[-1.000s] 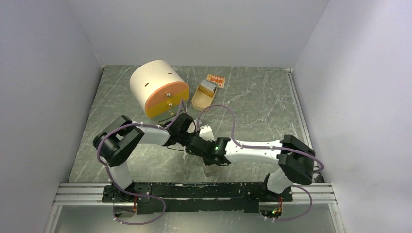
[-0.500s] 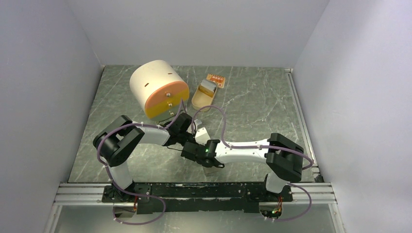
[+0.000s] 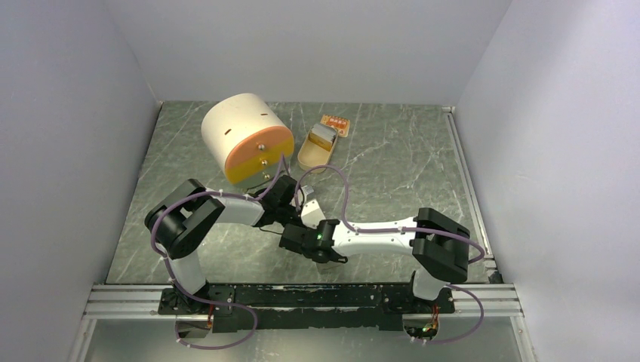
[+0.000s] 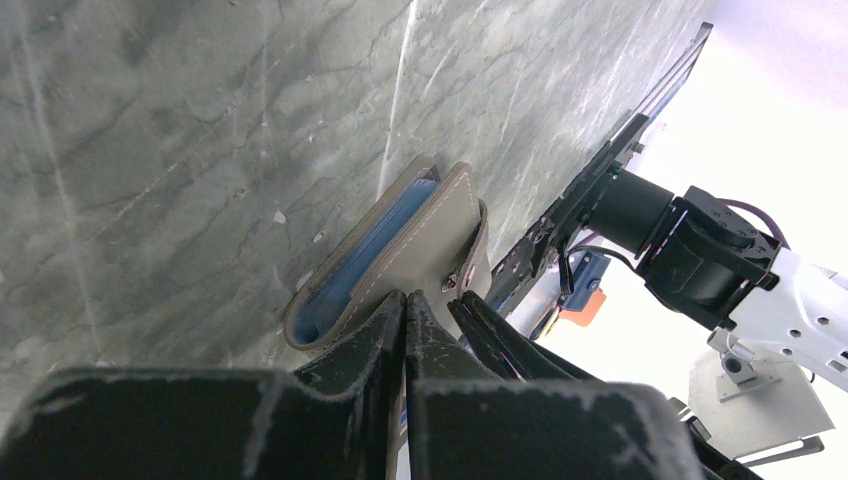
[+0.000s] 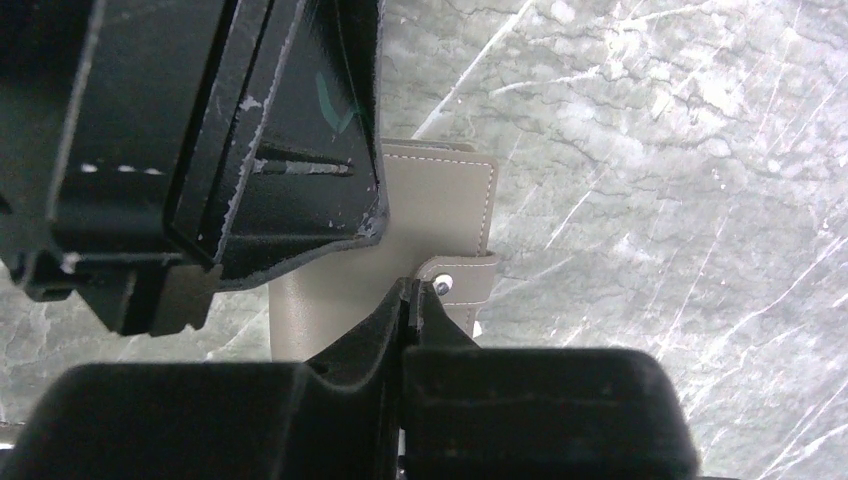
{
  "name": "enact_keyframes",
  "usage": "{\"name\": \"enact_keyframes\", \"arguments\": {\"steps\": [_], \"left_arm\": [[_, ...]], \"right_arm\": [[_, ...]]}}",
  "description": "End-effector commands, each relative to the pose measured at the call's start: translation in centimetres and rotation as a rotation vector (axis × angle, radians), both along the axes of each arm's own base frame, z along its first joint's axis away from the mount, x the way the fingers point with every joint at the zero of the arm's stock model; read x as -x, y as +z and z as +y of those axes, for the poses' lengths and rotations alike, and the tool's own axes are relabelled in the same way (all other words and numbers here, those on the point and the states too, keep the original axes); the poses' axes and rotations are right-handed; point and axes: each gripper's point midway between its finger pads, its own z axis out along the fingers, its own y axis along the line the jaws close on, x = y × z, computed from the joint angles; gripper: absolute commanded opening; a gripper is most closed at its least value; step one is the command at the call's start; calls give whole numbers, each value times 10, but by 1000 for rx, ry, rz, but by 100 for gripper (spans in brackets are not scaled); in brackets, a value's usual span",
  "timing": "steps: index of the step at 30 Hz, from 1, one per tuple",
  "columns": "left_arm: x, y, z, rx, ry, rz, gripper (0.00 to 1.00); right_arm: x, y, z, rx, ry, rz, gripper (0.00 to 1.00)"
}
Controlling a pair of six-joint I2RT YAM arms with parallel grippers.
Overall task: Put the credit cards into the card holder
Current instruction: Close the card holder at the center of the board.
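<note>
Card holder (image 4: 400, 255): taupe stitched case with blue showing inside, at the near middle of the table (image 3: 392, 166), between both arms.
Left gripper (image 4: 405, 310): clamped tight on the holder's near edge.
Right gripper (image 5: 408, 295): pinched closed on its snap strap.

One camera sits high at the near edge, looking down on the whole worktop (image 3: 392, 158). The two wrist cameras look very close past the left tool (image 4: 404, 310) and right tool (image 5: 408, 300). Both see the card holder (image 4: 405, 250).
</note>
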Motion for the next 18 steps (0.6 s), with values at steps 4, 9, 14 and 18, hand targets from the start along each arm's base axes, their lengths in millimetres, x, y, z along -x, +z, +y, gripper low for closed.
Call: {"name": "enact_keyframes", "arguments": {"steps": [4,9,14,18], "left_arm": [[1,-26,11,-82,24,1,9],[1,-25,11,-82,25,-3,9],[1,-25,11,-82,24,-3,9],[1,-26,11,-82,23,-4,9]], "right_arm": [[4,6,8,-58,15,-2,0],[9,-3,3,-67,15,17,0],[11,-7,5,-75,16,29,0],[13,-7,9,-101,23,40,0]]}}
